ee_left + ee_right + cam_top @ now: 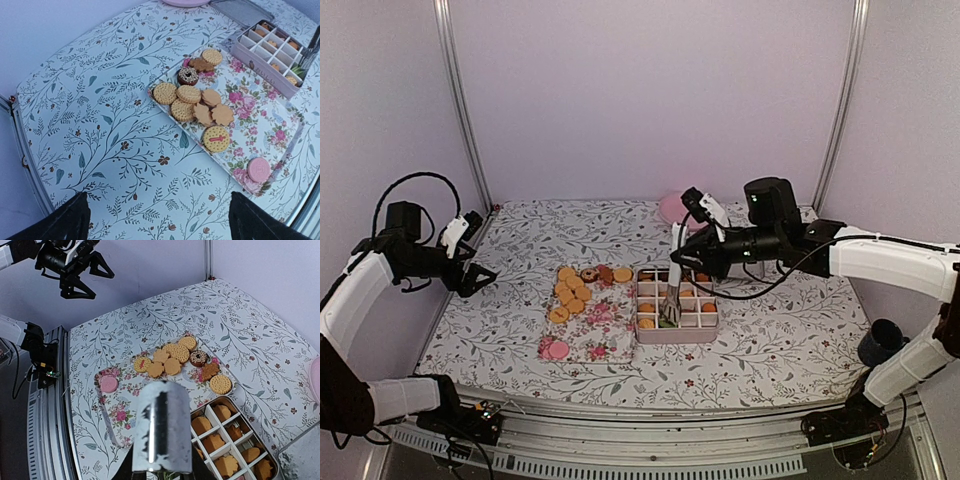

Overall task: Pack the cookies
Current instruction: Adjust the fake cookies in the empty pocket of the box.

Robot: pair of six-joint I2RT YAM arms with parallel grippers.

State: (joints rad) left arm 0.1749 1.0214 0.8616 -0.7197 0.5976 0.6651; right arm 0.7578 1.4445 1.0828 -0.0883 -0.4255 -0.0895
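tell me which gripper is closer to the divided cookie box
Right. The right gripper hangs directly over the box, its metal tongs reaching into the compartments. The left gripper hovers open far to the left, beyond the floral tray.

Lighting: we record even, diffuse, fairly bright light, with a cool lilac cast on the walls (650, 100).
Shadows: we find only faint, soft ones around the floral tray (605, 330).
Glare: we note bright streaks on the silvery tool (161, 427) in front of the tray, itself blurred, too close to the lens.
Distortion: we see the table edge (22, 150) left of the tray bowing only slightly in the left wrist view.
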